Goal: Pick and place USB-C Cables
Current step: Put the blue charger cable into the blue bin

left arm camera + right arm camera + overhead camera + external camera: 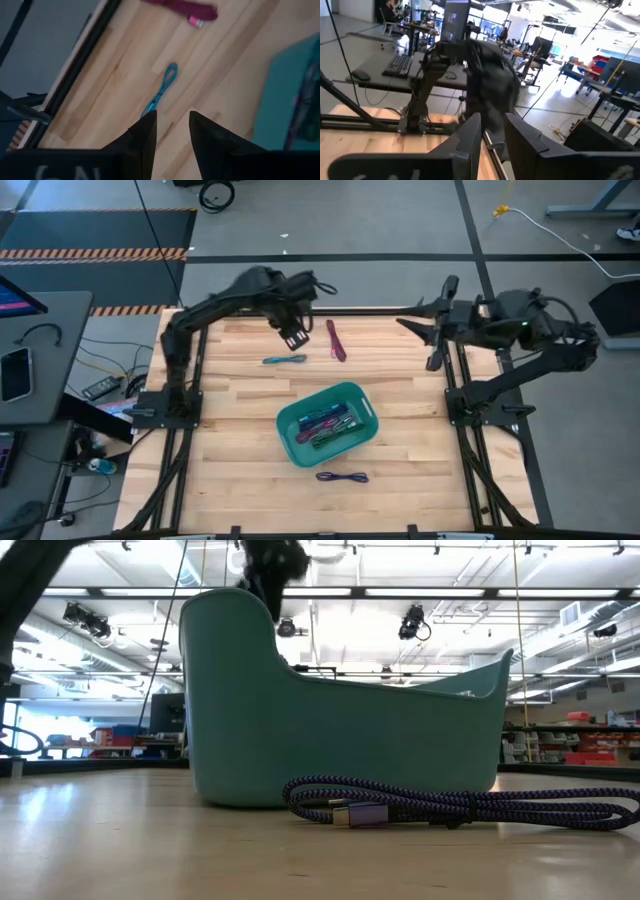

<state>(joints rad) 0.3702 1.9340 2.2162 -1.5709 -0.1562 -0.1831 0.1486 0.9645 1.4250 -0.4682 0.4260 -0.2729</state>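
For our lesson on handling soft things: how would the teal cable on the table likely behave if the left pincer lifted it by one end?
The teal cable is thin and loosely looped, so it would probably droop. It looks light. Lying flat on the table, it seems unlikely to roll.

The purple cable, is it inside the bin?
No, the purple cable lies on the table, outside the bin.
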